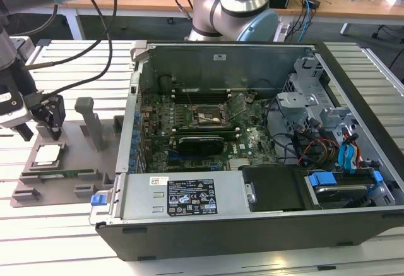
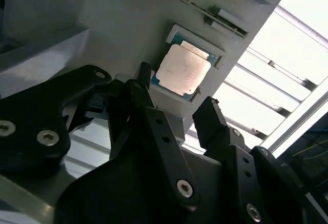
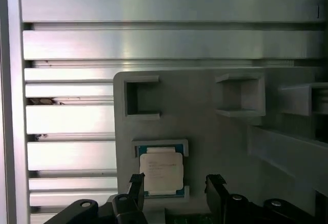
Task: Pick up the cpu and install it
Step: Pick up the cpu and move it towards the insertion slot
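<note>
The cpu is a small square chip with a silvery top, lying flat in a recess of the grey plastic tray at the exterior view's left. My gripper hangs just above it, open, with nothing between its fingers. In both wrist views the cpu lies a little ahead of the gap between the two black fingers, apart from both. The motherboard's cpu socket sits inside the open computer case, with its metal flap raised.
A black graphics card lies just in front of the socket. Drive cages and cables crowd the case's right side. Grey posts stand up from the tray beside the gripper. The slatted metal table runs all around.
</note>
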Motion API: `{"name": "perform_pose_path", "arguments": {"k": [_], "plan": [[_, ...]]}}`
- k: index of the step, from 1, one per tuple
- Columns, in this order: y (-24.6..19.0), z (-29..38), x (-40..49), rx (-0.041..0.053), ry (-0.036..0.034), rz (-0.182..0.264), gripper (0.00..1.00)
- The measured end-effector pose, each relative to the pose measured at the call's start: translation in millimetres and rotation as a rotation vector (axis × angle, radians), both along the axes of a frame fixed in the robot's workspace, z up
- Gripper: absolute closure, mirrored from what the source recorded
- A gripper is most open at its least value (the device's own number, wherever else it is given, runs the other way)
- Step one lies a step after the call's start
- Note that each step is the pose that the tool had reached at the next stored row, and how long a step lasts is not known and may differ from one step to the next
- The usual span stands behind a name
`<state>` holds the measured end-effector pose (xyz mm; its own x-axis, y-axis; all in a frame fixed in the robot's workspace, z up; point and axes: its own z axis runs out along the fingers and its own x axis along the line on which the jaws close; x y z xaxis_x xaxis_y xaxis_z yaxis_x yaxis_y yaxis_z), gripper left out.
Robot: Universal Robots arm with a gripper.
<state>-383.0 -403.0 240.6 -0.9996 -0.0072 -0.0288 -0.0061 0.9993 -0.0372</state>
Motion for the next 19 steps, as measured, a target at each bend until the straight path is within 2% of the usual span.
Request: {"name": "perform_pose_path", "arguments": {"k": [2, 3, 8, 12, 16, 19], "plan": [[-1.1, -4.4, -0.9, 0.0000, 0.0002, 0.051, 0.40], [-2.0, -8.2, -3.8, 0.0001, 0.0002, 0.057, 0.40], [-2.5, -21.0, -6.2, 0.0001, 0.0001, 0.057, 0.40], [-3.0, -35.3, -6.9, 0.0000, 0.0004, 0.059, 0.40], [-4.9, -44.2, -8.6, 0.0000, 0.0003, 0.063, 0.40], [-8.9, -46.4, -8.7, 0.0001, 0.0003, 0.075, 0.40]]}}
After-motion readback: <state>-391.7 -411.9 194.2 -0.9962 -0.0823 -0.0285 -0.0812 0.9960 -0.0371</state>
